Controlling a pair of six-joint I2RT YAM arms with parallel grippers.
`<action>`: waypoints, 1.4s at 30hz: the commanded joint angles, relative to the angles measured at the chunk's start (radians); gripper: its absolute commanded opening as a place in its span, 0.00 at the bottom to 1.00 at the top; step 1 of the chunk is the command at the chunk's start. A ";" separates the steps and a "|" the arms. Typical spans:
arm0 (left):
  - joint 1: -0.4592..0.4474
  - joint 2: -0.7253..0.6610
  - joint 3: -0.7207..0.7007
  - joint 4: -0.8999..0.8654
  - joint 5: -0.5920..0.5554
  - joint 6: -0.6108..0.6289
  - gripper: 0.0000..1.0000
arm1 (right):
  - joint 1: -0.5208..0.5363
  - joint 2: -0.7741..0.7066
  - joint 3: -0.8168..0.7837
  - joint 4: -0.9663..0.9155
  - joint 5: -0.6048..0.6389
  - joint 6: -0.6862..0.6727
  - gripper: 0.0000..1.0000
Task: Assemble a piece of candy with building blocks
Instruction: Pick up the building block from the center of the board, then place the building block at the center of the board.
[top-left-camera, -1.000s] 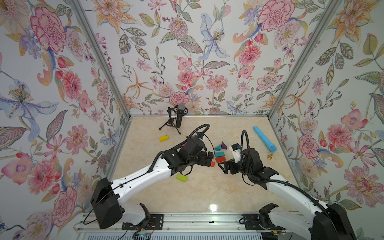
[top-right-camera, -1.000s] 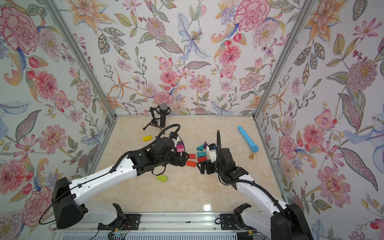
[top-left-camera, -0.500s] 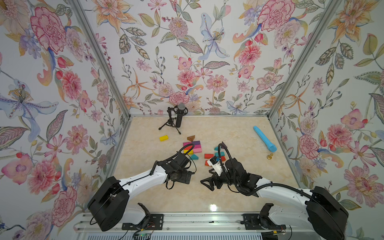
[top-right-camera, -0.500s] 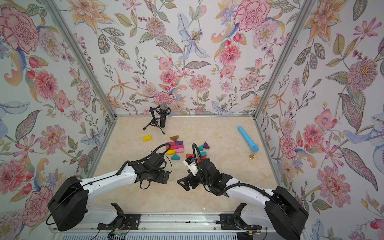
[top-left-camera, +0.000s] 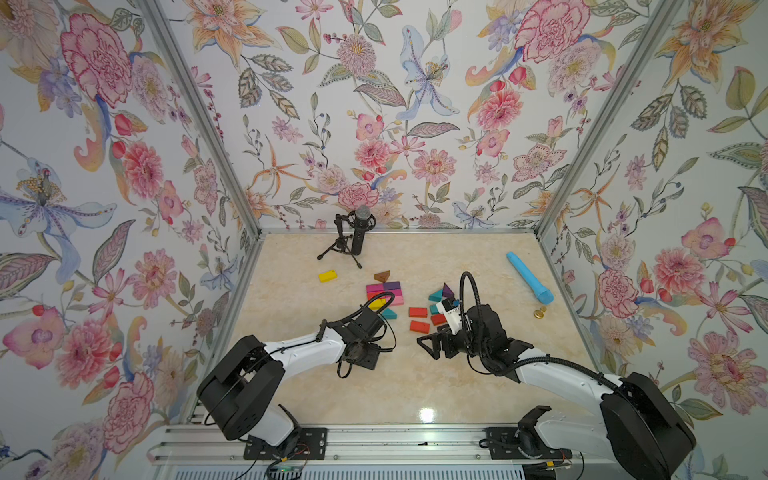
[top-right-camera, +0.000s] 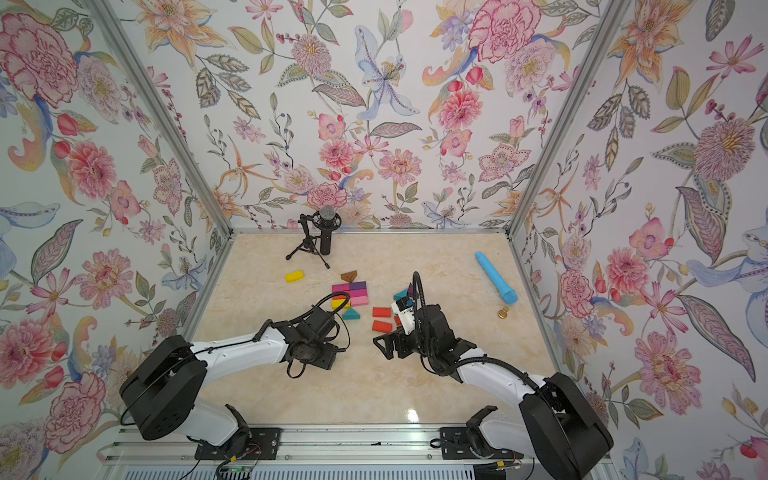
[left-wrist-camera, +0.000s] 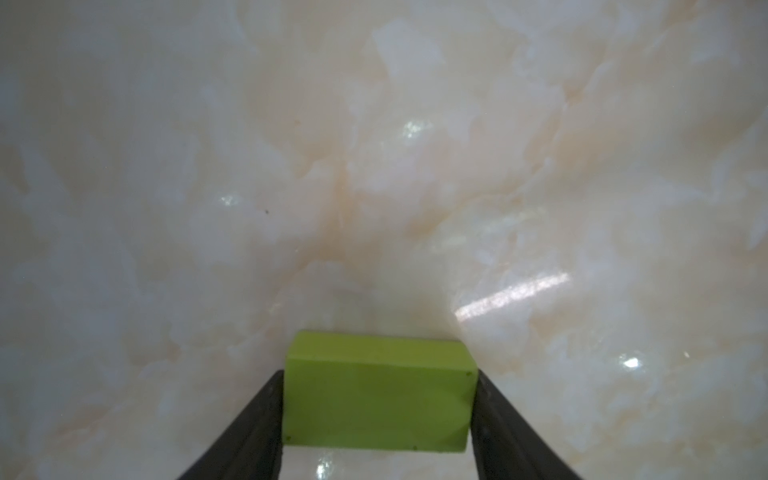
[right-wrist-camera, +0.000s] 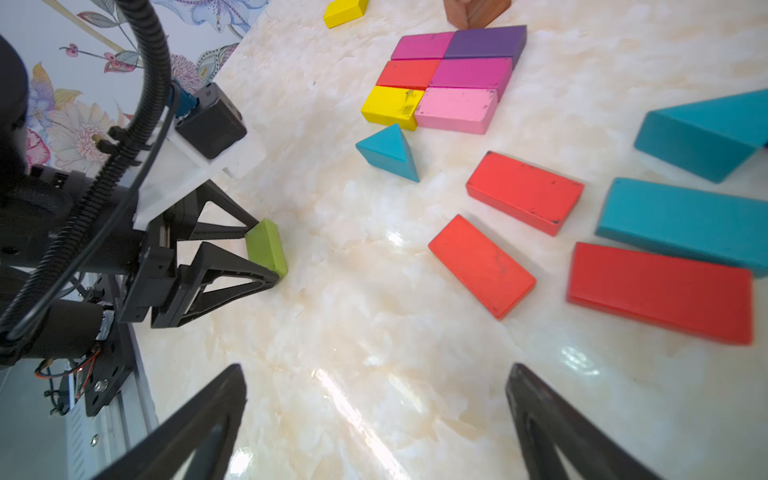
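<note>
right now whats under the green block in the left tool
Only bare marble table shows beneath the green block, held endwise by the left tool. Its underside is hidden; table contact is unclear.

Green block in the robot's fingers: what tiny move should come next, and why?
Probably a small lift straight up. The left fingers press both ends of the green block, which sits low by the table, apart from the flat patch of coloured blocks. Lifting first should let it travel there without scraping.

Marble-look tabletop (top-left-camera: 415, 257) bears building blocks (top-left-camera: 384, 289), a blue stick (top-left-camera: 528, 276) and a microphone (top-left-camera: 357, 237).
</note>
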 joint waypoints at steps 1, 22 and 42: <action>-0.007 0.012 -0.018 0.009 0.027 -0.002 0.46 | -0.063 -0.071 0.022 -0.070 -0.014 -0.047 1.00; -0.299 0.574 0.797 0.069 0.022 -0.331 0.40 | -0.620 -0.218 0.113 -0.318 0.072 -0.037 1.00; -0.302 0.656 0.827 -0.024 -0.002 -0.423 0.48 | -0.565 -0.236 0.105 -0.298 0.083 -0.031 1.00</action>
